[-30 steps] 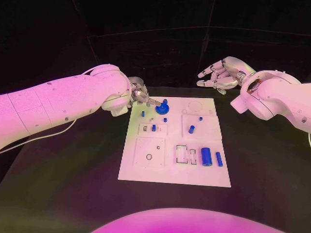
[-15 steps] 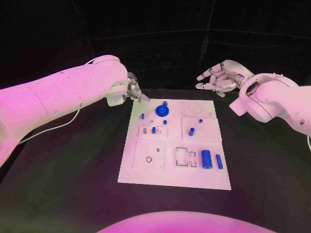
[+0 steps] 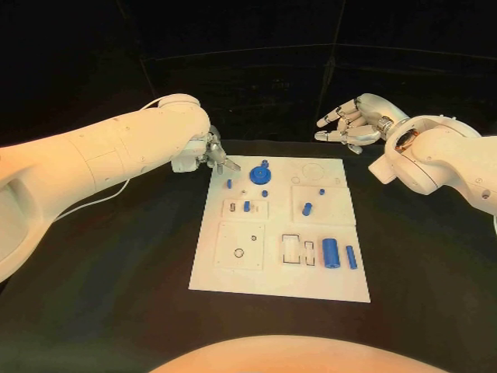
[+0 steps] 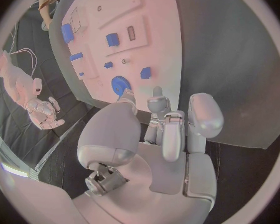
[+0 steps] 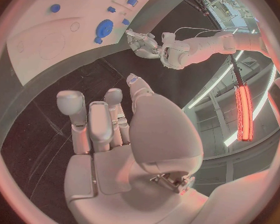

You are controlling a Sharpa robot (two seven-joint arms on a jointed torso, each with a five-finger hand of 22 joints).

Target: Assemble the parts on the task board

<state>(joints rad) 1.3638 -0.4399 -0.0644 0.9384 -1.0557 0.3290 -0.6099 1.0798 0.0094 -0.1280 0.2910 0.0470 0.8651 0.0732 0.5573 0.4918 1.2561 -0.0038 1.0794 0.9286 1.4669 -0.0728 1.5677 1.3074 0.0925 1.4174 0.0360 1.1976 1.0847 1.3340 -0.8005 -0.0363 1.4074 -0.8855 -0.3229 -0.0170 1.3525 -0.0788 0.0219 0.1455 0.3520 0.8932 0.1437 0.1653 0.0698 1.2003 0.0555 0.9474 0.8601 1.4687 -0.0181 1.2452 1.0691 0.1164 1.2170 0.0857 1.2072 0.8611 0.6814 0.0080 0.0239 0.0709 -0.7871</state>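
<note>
Upper left of centre, the left hand [image 3: 213,155] hovers just off the task board's [image 3: 280,276] top-left corner, fingers loosely apart and holding nothing, the blue gear [image 3: 260,174] just beside it on the board. Mid-frame, small blue pegs [image 3: 307,207] dot the plate, with a blue cylinder [image 3: 330,252] lower right. Upper right, the right hand [image 3: 352,124] hangs empty, fingers spread, well apart from the board.

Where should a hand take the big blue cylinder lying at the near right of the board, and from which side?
Probably across its middle, from straight above. The big blue cylinder lies flat on the task board, long axis running away from the robot, so fingers would close on its curved left and right flanks. A smaller blue pin lies close on its right, leaving little room; the left flank has more.
</note>
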